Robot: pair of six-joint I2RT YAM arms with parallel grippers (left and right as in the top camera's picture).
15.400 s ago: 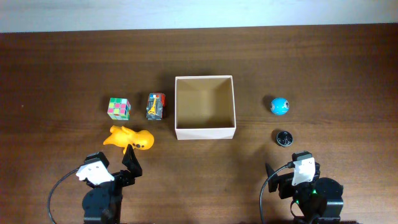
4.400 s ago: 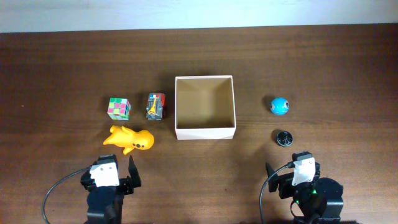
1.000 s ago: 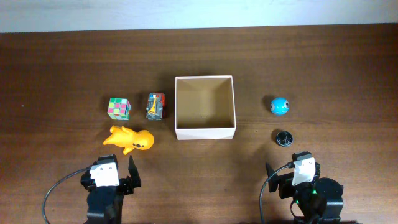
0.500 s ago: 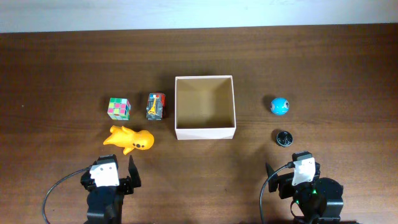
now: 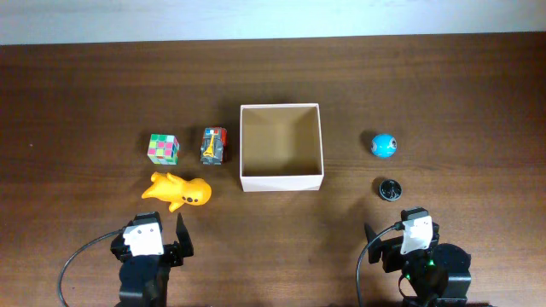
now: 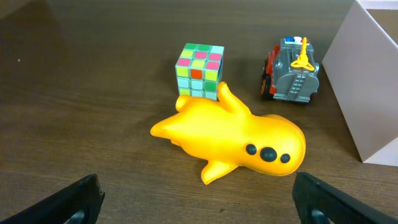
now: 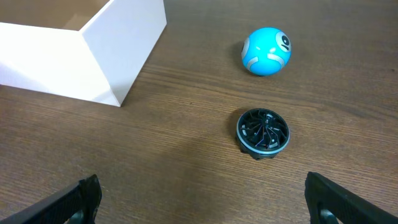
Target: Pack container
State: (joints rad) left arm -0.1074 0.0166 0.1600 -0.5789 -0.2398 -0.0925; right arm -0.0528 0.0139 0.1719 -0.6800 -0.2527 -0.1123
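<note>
Dark wooden worktop (image 5: 85, 77).
Container (image 5: 281, 182): centre of worktop, upright, open top up.
Left of it: toy truck (image 5: 213, 146) just beside wall, then puzzle cube (image 5: 163, 147); yellow rubber creature (image 5: 179, 190) nearer arms (lying on side).
Right of it: blue ball (image 5: 384, 145), black ribbed disc (image 5: 390, 188), well apart from wall.
Left pincer (image 6: 199, 202), right pincer (image 7: 205, 199): both spread wide, gripping nothing.

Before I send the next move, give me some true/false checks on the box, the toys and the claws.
The container holds nothing yet. True.
The yellow toy lies right of the container. False: it lies left of it, near the left claw.
The left claw grips the puzzle cube. False: it is open and empty; the cube stands beside the toy truck.
The blue ball sits farther from the right claw than the black disc. True.
</note>
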